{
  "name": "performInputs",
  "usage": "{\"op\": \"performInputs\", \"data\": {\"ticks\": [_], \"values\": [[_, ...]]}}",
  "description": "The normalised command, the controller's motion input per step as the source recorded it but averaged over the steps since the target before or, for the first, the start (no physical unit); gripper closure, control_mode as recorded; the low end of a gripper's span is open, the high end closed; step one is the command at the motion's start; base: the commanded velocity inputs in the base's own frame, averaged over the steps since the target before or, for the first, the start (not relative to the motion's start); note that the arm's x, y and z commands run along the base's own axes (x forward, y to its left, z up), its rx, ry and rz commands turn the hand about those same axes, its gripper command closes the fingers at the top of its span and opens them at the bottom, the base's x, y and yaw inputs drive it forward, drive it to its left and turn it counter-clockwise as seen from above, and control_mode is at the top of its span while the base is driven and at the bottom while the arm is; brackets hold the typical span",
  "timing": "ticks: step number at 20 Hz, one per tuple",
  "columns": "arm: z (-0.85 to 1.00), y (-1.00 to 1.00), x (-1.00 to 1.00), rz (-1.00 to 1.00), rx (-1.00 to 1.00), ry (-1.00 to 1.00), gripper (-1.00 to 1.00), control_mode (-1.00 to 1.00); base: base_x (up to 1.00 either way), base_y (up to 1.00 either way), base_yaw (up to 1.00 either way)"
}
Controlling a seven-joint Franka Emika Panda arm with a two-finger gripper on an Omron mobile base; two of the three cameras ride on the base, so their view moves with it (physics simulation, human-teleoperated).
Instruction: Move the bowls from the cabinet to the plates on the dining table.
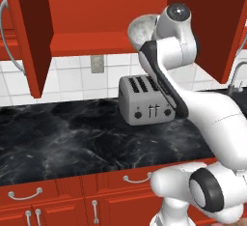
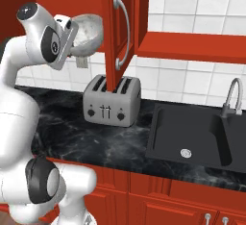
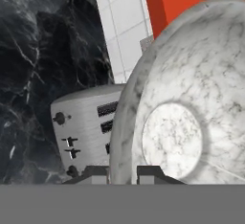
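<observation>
cabinet (image 1: 96, 12): red wall cabinet, both doors swung open; open left door (image 1: 34, 36) hangs down in left base view, another open door with curved silver handle (image 2: 122, 27) in right base view.
counter (image 1: 72, 133): black marble with white veins, red drawer fronts with silver handles below.
wall: white tiles, small grey outlet (image 1: 97, 63) under the cabinet.
toaster (image 1: 144, 99): silver, 4 slots, on the counter below the cabinet, directly under the raised bowl.
bowl (image 1: 141, 29): mottled white-grey stone look, tipped on its side, held in the air just in front of the cabinet's lower edge, above the toaster. In hand view its rim and inner face (image 3: 191, 103) are close up.
gripper (image 3: 123, 173): 2 dark fingertips sit either side of the bowl's rim at the bottom of hand view, clamped on it.
arm: white, reaching up from the base to cabinet height.
sink (image 2: 192, 137): black basin set in the counter right of the toaster, silver faucet (image 2: 233, 96) at its far side.
</observation>
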Motion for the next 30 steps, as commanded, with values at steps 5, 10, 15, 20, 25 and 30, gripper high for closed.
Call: {"op": "performInputs", "data": {"ticks": [5, 10, 15, 20, 25, 30], "values": [[-0.50, 0.00, -0.59, 0.06, -0.01, 0.00, 1.00, -1.00, 0.00, 0.00, 0.00], [-0.36, 0.00, -0.37, 0.04, -0.01, 0.00, 1.00, -1.00, 0.00, 0.00, 0.00], [-0.27, 0.00, -0.25, 0.03, 0.00, 0.00, 1.00, -1.00, 0.00, 0.00, 0.00], [-0.28, 0.00, -0.10, 0.02, 0.00, 0.01, 1.00, -1.00, 0.00, 0.00, 0.00], [-0.32, 0.00, -0.05, 0.02, 0.00, 0.02, 1.00, -1.00, 0.00, 0.00, 0.00], [-0.06, 0.00, 0.00, 0.00, 0.00, 0.00, 1.00, 1.00, -0.09, 0.00, 0.00]]}}
